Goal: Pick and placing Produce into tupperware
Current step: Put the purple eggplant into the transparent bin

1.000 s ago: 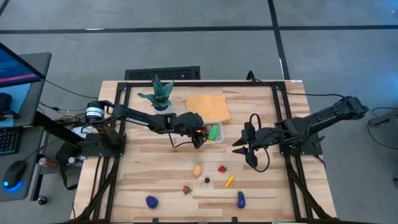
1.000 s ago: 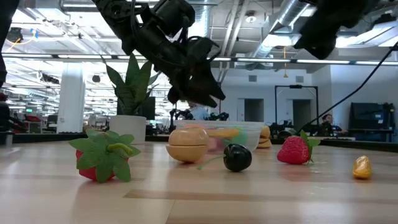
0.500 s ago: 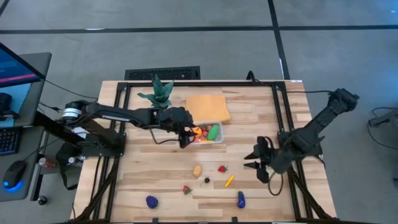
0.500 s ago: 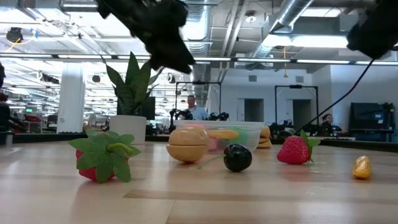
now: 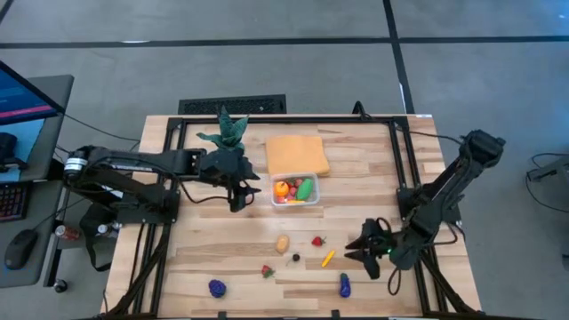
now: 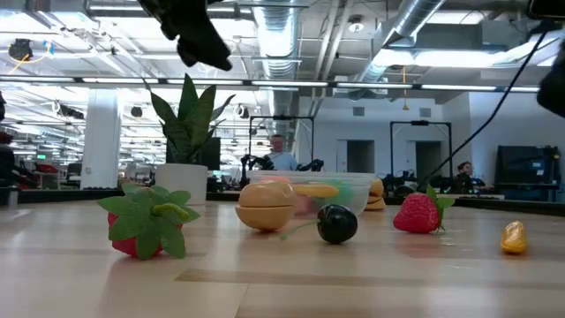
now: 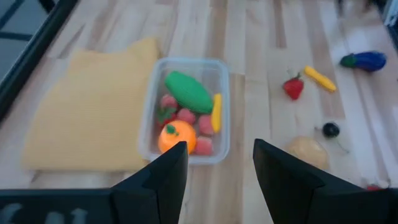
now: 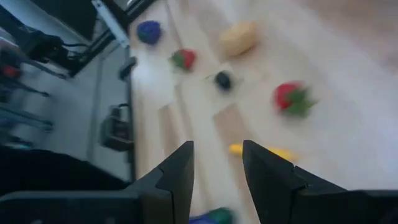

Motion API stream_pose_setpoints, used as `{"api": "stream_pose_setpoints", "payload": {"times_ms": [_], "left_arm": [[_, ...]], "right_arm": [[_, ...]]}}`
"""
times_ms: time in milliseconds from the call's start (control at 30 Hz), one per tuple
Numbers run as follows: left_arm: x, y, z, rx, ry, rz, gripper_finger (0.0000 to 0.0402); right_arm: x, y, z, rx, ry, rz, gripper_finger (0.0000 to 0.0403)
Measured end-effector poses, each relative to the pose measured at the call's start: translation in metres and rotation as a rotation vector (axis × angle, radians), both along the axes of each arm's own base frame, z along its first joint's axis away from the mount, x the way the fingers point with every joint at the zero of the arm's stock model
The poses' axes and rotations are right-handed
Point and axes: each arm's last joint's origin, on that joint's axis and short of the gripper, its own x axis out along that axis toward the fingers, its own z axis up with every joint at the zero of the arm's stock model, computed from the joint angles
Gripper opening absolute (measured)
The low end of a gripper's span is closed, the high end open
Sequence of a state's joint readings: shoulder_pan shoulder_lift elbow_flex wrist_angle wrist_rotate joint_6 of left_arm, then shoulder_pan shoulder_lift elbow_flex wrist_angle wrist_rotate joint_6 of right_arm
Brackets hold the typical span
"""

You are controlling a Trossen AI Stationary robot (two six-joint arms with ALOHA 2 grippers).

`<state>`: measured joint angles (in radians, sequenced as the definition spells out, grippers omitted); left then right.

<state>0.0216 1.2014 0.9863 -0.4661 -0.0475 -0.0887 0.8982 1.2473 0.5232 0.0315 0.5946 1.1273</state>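
Both pincers gape empty: left pincer [image 5: 236, 197] beside tupperware [image 5: 296, 189], right pincer [image 5: 357, 249] near yellow produce [image 5: 327, 259].

Place: an open-plan robotics lab.
Evidence: exposed silver ceiling ducts [image 6: 388, 35], a black-framed wooden test table [image 5: 356, 160], a glowing computer monitor [image 5: 22, 89].

Tupperware [image 5: 296, 189] top unobstructed (plant [image 5: 228, 133] nearby)

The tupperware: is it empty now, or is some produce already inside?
Partly filled. The tupperware holds an orange, a green vegetable, a yellow piece and pink pieces, with no lid on it.
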Motion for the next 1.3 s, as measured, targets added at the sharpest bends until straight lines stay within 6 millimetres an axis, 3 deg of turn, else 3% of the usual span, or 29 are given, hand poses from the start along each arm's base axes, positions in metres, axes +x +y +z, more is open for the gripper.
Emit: {"api": "stream_pose_setpoints", "payload": {"times_ms": [333,567,833,1000,1300], "left_arm": [[-0.014,0.000,0.001,0.051,0.069,-0.019,0.0174],[-0.017,0.000,-0.002,0.101,0.120,-0.066,0.0174],[-0.018,0.010,-0.003,0.162,0.133,-0.086,0.0174],[-0.019,0.017,-0.005,0.160,0.142,-0.092,0.0174],[-0.024,0.022,-0.022,0.115,0.204,-0.119,0.0174]], "right_arm": [[0.008,0.046,-0.007,0.326,0.070,-0.055,0.0120],[0.023,0.075,0.015,0.410,0.249,-0.249,0.0098],[0.042,0.085,0.036,0.472,0.564,-0.479,0.0093],[0.064,0.092,0.042,0.529,0.591,-0.469,0.0097],[0.084,0.085,0.041,0.514,0.622,-0.486,0.0183]]}}
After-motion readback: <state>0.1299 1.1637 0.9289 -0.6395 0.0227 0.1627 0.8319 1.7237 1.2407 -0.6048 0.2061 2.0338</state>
